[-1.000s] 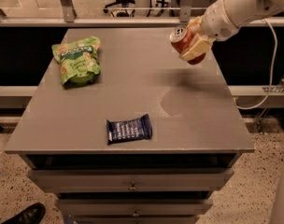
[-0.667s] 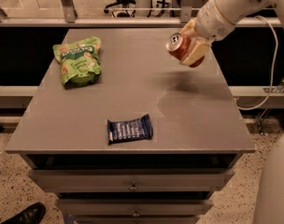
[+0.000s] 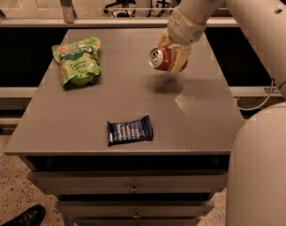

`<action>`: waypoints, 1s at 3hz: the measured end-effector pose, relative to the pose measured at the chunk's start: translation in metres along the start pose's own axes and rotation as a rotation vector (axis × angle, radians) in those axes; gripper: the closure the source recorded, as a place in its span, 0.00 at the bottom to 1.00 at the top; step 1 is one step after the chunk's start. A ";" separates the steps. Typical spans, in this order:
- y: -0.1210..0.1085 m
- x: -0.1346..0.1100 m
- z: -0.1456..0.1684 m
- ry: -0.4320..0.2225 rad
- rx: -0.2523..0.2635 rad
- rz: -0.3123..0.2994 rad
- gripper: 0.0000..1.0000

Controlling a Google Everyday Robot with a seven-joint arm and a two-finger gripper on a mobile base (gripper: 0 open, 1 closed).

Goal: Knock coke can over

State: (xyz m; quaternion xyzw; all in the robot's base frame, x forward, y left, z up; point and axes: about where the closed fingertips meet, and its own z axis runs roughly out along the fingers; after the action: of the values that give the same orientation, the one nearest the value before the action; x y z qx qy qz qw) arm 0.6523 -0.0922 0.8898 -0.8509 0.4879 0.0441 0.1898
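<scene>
The red coke can (image 3: 160,58) is tilted on its side, silver top facing left toward the camera, held in the air above the grey table (image 3: 133,102). My gripper (image 3: 173,56) is starting to open on the can, its pale fingers (image 3: 178,60) wrapped around the can's body. It hangs over the table's right-centre, with a shadow on the surface below. The white arm comes in from the upper right.
A green snack bag (image 3: 77,62) lies at the table's back left. A dark blue flat wrapper (image 3: 129,130) lies near the front edge. Drawers sit below the tabletop. My white base (image 3: 263,168) fills the lower right. A shoe (image 3: 25,216) shows at the bottom left.
The gripper has moved left and lower over the table with the can in it, and the can has tipped further onto its side.
</scene>
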 end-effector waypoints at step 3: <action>0.005 -0.037 0.049 0.137 -0.161 -0.276 0.08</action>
State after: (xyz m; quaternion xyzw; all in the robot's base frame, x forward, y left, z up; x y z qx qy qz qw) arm 0.6340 -0.0470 0.8530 -0.9232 0.3733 -0.0015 0.0915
